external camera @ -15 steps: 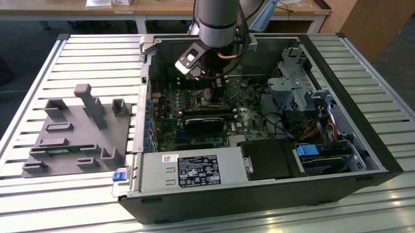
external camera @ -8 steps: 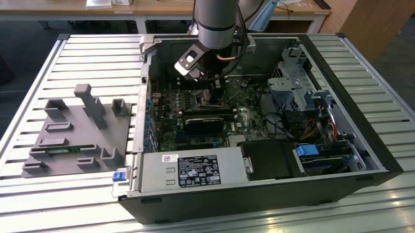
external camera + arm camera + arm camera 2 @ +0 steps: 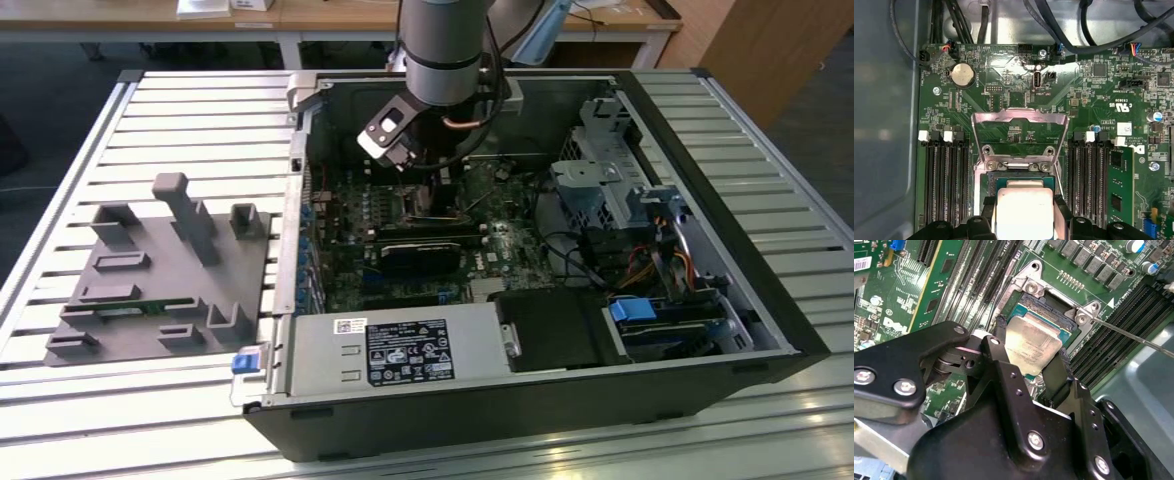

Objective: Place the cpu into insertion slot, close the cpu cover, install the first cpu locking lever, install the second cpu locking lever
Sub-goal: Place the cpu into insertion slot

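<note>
We are on step one. Over the board (image 3: 350, 262), the gripper (image 3: 1031, 347) sits near the flipped-open cover (image 3: 1019, 113) and the slot (image 3: 1054, 307), clenched on the cpu (image 3: 1025, 212) just above that slot. Seating, closing and locking look undone.

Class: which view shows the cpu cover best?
The first wrist view: the cpu cover stands swung open, its whole silvery frame and cut-out facing the camera. The second wrist view catches what looks like its hinged edge, foreshortened. In the exterior view it is too small, under the arm, to tell.
</note>
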### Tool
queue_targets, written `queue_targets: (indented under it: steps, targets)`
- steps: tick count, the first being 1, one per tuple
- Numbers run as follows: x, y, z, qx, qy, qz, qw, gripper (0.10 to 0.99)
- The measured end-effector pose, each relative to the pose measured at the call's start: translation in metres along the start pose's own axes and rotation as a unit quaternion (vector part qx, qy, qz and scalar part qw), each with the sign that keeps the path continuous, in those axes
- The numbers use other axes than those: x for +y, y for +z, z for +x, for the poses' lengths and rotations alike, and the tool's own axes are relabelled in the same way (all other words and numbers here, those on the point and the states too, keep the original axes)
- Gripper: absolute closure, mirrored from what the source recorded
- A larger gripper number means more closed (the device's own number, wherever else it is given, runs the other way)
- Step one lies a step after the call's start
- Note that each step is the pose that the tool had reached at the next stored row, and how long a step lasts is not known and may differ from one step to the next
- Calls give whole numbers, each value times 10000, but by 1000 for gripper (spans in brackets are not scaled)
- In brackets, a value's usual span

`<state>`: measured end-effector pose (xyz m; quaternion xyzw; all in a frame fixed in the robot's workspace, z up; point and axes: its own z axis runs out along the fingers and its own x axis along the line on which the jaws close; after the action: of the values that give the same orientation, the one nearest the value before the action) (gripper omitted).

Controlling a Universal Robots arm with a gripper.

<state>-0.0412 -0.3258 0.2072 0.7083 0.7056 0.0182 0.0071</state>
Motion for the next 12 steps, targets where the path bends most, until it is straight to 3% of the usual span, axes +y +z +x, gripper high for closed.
queue_targets:
  steps: [12]
  targets:
    - [-5,84,26,-37,12,0,10000,545]
